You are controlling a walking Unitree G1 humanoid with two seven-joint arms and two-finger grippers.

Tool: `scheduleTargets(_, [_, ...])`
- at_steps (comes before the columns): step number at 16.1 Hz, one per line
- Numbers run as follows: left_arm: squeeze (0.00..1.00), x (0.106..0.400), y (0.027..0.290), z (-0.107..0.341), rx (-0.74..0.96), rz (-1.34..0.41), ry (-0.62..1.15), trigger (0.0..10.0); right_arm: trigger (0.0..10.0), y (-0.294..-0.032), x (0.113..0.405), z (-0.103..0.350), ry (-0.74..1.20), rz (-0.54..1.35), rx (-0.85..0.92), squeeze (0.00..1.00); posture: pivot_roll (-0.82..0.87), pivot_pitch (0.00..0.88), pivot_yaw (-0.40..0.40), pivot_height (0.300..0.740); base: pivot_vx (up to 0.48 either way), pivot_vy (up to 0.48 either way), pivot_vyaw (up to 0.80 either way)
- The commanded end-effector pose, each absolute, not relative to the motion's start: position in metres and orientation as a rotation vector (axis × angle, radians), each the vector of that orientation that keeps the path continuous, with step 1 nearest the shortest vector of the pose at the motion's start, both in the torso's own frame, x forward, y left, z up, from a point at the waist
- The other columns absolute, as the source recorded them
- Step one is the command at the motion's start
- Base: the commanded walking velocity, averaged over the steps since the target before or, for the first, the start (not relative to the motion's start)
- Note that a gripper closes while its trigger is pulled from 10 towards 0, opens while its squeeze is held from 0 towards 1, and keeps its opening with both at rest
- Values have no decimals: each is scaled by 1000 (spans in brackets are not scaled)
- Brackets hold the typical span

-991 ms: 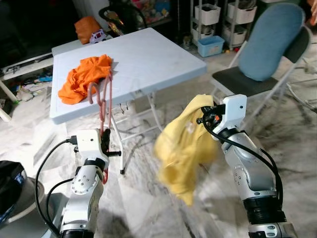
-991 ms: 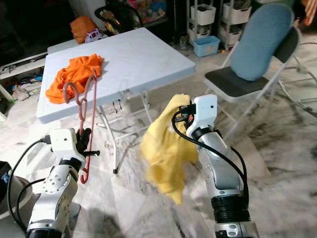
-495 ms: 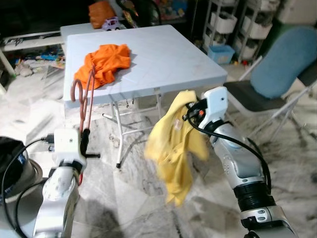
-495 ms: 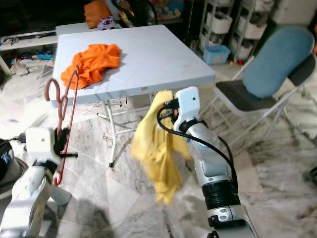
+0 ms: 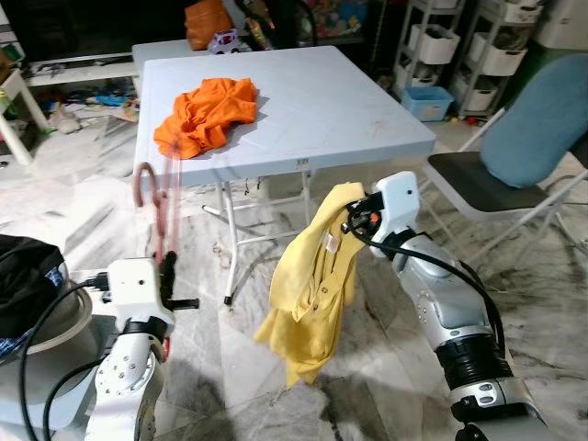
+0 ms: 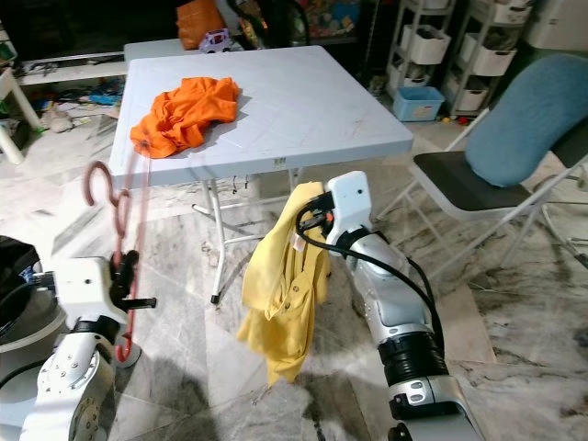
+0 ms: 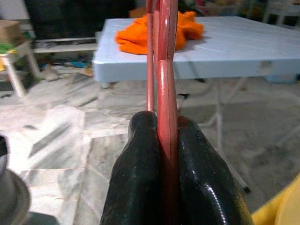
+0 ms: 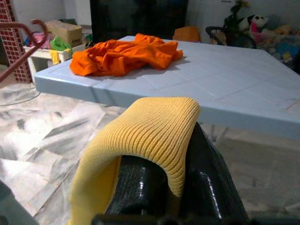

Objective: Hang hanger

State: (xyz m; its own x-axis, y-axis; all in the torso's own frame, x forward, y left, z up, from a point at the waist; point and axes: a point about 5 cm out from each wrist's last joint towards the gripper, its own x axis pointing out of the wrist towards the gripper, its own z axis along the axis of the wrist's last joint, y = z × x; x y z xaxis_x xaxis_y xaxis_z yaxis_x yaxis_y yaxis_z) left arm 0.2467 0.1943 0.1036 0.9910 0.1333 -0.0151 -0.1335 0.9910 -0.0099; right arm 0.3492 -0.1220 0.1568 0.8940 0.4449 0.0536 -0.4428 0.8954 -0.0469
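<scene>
Nearest the robot, the left gripper (image 7: 164,140) is pinching the red hanger (image 5: 158,220) between its two black fingers (image 7: 140,154), which are pressed against the hanger's thin bar from both sides. The hanger is rising upright out of that grip, its hook (image 6: 96,179) curling over at the top, well above the white wrist housing and short of the table edge. In the left wrist view the bar is running straight up from between the fingertips toward the orange cloth beyond.

To the right and slightly farther out, the right gripper (image 8: 159,187) is clamping a yellow shirt (image 5: 312,285). The ribbed collar (image 8: 159,122) is draping over the dark fingers, and the rest of the garment is hanging down loosely below the wrist toward the marble floor (image 5: 239,367), not touching the hanger. The two grippers are standing well apart, with the shirt between them and nearer the right arm.

Beyond both arms, a pale blue folding table (image 5: 367,119) is standing on thin white legs. An orange garment (image 5: 204,115) is lying crumpled on its near left part. To the right of the table a folding chair (image 6: 478,179) with a blue backrest is standing. Farther back, white storage racks (image 5: 459,41) with bins and scattered toys are sitting along the wall.
</scene>
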Motion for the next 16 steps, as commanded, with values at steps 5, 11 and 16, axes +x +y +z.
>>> scheduleTargets(5, [0,237,197,114,-26,223,-43,10000,10000,-114,341,185,-243,443,-1,0,67,0,-19,740,325,0,0])
scheduleTargets(11, [0,255,176,134,-51,140,-96,10000,10000,-106,337,192,-275,474,-6,0,20,0,4,740,386,0,0])
scheduleTargets(16, [0,260,171,137,-76,140,-105,10000,10000,-106,335,192,-276,474,-3,0,12,0,6,740,382,0,0])
